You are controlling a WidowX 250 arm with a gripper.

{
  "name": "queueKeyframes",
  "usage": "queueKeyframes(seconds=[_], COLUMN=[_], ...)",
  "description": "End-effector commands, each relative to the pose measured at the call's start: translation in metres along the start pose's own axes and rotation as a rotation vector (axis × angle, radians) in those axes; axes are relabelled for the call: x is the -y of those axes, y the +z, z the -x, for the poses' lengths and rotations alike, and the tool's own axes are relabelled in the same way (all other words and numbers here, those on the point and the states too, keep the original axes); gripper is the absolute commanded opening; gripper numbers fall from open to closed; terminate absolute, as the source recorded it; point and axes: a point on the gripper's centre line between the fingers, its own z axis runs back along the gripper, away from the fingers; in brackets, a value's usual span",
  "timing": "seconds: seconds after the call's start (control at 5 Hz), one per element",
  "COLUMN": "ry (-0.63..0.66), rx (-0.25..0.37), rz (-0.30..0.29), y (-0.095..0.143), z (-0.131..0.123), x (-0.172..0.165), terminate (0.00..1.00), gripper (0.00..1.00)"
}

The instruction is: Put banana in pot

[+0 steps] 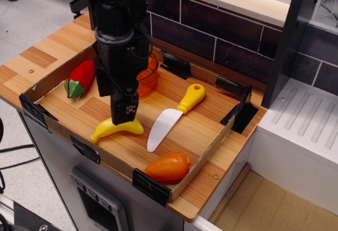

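Observation:
The yellow banana (119, 129) lies near the front left of the cardboard tray (207, 150). My gripper (113, 108) is open and hangs right over the banana's middle. Its front finger (125, 109) reaches down to the banana's top edge and hides part of it. The translucent orange pot (148, 79) stands at the back of the tray, mostly hidden behind the gripper body. Only the pot's right side shows.
A red pepper (80, 79) lies at the tray's left. A white knife with a yellow handle (173, 116) lies right of the banana. An orange carrot (168, 167) sits in the front corner. A dark tiled wall (211, 33) rises behind.

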Motion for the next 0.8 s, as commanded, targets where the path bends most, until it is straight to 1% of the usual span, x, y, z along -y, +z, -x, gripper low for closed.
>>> queueKeyframes(seconds=[0.0,0.2,0.6], ry=[0.028,0.027,0.017], rx=[-0.005,-0.025,-0.04], rz=[-0.057,-0.061,-0.074], y=[-0.009,-0.016,-0.025], z=[-0.004,-0.004,0.0], x=[-0.018,-0.018,-0.014], terminate=[0.0,0.0,0.0], gripper=[1.0,1.0,1.0])
